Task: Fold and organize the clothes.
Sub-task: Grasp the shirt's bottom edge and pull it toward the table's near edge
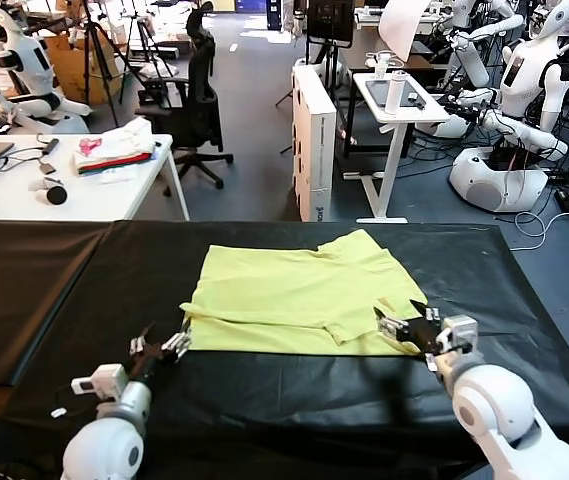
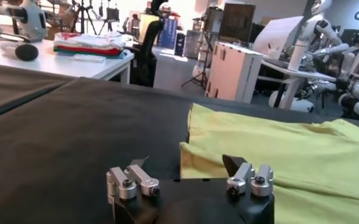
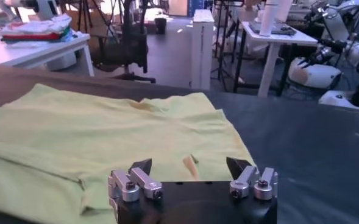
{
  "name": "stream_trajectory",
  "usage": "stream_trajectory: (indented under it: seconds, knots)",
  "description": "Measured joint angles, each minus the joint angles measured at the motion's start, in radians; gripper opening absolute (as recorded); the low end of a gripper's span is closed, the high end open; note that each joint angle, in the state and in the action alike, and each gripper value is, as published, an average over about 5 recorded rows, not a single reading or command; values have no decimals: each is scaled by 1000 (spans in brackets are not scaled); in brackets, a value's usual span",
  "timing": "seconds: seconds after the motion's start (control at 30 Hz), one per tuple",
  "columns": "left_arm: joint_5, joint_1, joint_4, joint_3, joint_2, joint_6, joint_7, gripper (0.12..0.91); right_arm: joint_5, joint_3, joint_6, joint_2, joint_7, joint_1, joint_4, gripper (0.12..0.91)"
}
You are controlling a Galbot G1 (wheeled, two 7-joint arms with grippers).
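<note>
One lime-yellow short-sleeved T-shirt (image 1: 299,295) of thin soft fabric lies folded flat on the black-covered tabletop (image 1: 54,290), near its middle. The left gripper (image 1: 162,345) sits low at the shirt's near left corner, its fingers (image 2: 237,167) spread apart and holding nothing. The right gripper (image 1: 404,322) rests over the shirt's near right edge, its fingers (image 3: 237,165) likewise spread wide and empty.
</note>
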Motion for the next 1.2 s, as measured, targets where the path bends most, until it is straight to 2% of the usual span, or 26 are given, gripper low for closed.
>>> stream_trajectory:
  seconds: [0.33,0.5,0.57,0.73,0.9,1.0,1.1,1.17,1.2]
  knots:
    - [13,56,-14,3,-1,3,8,907,-12,4,22,-4,-46,-24,-60,907]
    - [12,42,6,8,-1,2,12,907,-20,-2,47,-14,-88,5,-99,904]
    - [12,38,17,10,-1,0,14,901,-22,-2,55,-18,-105,12,-112,877]
    - [14,33,33,20,-2,-7,18,857,-24,1,58,-27,-127,15,-135,753]
    - [14,21,44,28,-3,-9,19,761,-22,-2,58,-25,-130,16,-148,656]
    - [13,14,52,30,-2,-9,20,704,-22,-5,59,-22,-133,18,-153,512]
    - [11,10,58,31,-1,-11,21,621,-22,-6,60,-21,-135,18,-155,326]
    - [11,9,60,31,0,-14,23,507,-22,-7,60,-21,-136,17,-155,219]
    - [10,9,61,30,0,-15,24,450,-22,-7,60,-22,-136,16,-155,190]
